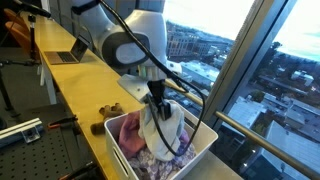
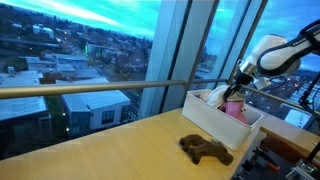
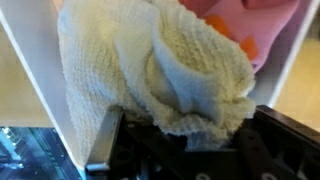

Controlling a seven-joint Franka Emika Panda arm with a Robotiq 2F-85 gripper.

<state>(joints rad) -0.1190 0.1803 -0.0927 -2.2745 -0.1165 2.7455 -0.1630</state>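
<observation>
Cream cloth (image 3: 160,70) bunches right at the lens because the gripper (image 1: 157,101) is clamped on its top fold, so it hangs into the white bin (image 1: 203,152) over pink fabric (image 3: 240,18), brown toy (image 2: 205,150) lying apart on the table (image 2: 100,150) beside the bin.

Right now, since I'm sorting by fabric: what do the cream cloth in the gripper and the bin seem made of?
Cream cloth: likely cotton towelling, matte; nubbly weave, limp folds. Bin: probably rigid plastic, smooth white; thin, straight walls.
</observation>
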